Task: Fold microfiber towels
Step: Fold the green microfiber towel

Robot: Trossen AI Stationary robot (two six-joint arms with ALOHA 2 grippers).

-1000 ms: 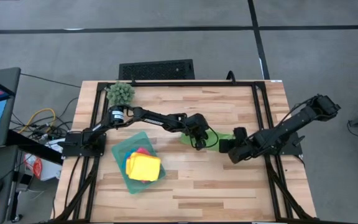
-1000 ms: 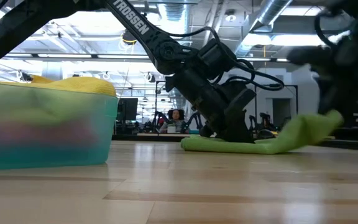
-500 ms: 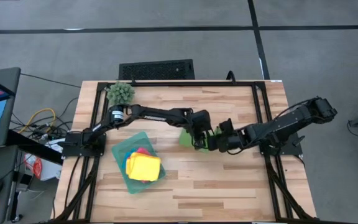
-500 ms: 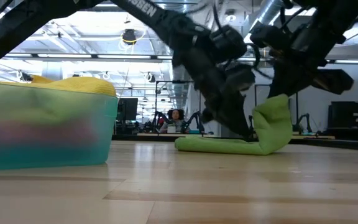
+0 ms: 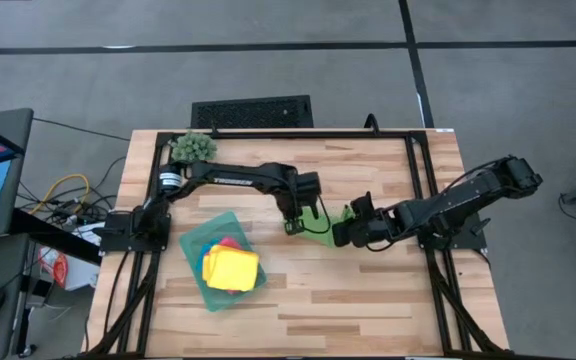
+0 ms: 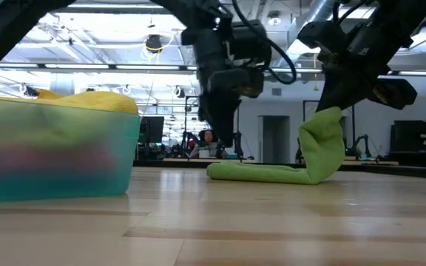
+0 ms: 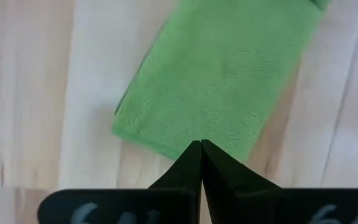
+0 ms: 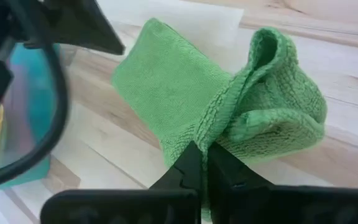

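Green towel [image 5: 320,216] lies mid-table as a folded strip; right gripper [image 5: 343,232] pinches its near end, raised and curling over, presumably to lay it across the flat part. Left gripper [image 5: 292,224] hovers closed and empty just above the far end; yellow towel [image 5: 231,269] tops the stack in the teal tray [image 5: 192,247].

A green microfiber towel [image 5: 320,222] lies near the middle of the light wooden counter [image 5: 368,300], one end raised at its right. Well to its left sits a translucent teal rectangular tray [image 5: 194,242] with a folded yellow microfiber towel [image 5: 231,268] in it. A small spiky green ball plant [image 5: 194,146] stands at the counter's far left corner.
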